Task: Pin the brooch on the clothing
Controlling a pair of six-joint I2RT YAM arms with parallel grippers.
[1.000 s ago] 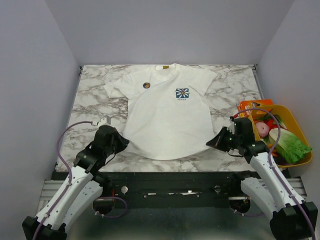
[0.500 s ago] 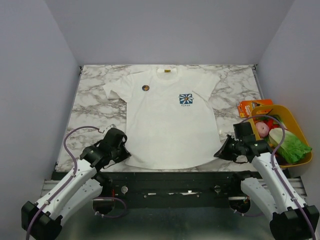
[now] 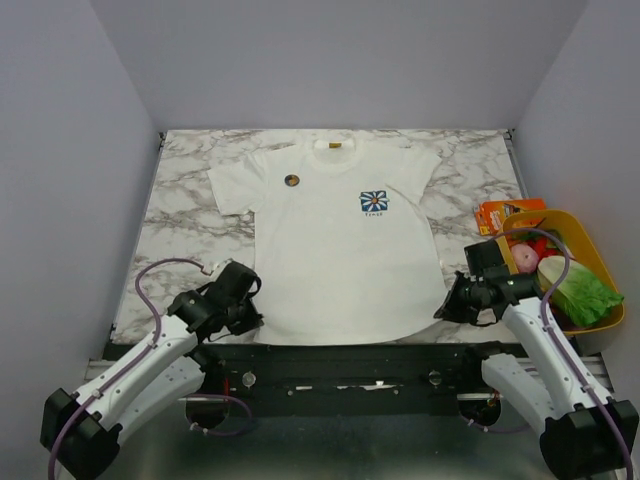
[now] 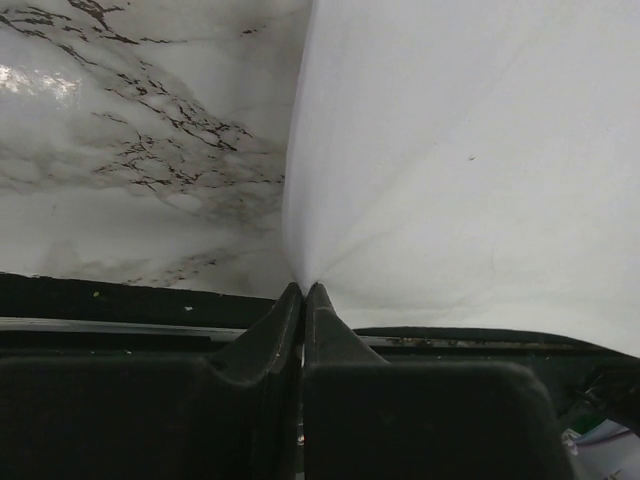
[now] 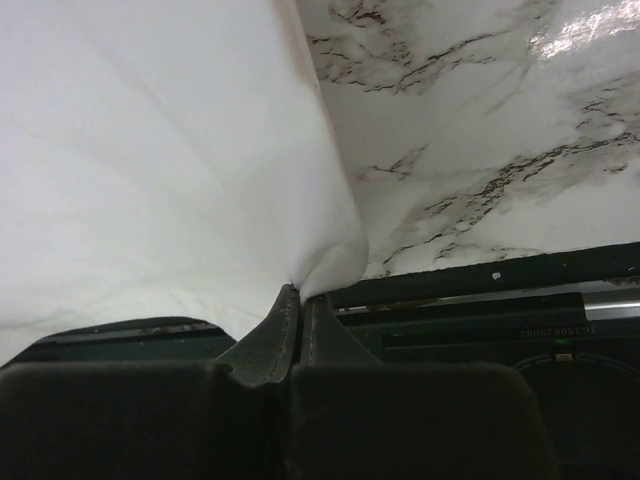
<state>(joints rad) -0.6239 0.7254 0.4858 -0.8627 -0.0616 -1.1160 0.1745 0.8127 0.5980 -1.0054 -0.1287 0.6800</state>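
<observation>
Where the marble table (image 3: 180, 220) meets its near edge, the left gripper (image 4: 303, 290) is clenched on the near-left hem corner of the clothing (image 3: 340, 260), with a peak of white cloth nipped between its fingertips. The right gripper (image 5: 298, 296) is clamped likewise on the near-right hem corner. Beyond them the garment lies flat, neck toward the far side. The brooch (image 3: 292, 181) sits on the chest (left of the flower print (image 3: 374, 202)), apparently fastened, though too small to confirm. The yellow neck label (image 3: 334, 146) lies farthest.
</observation>
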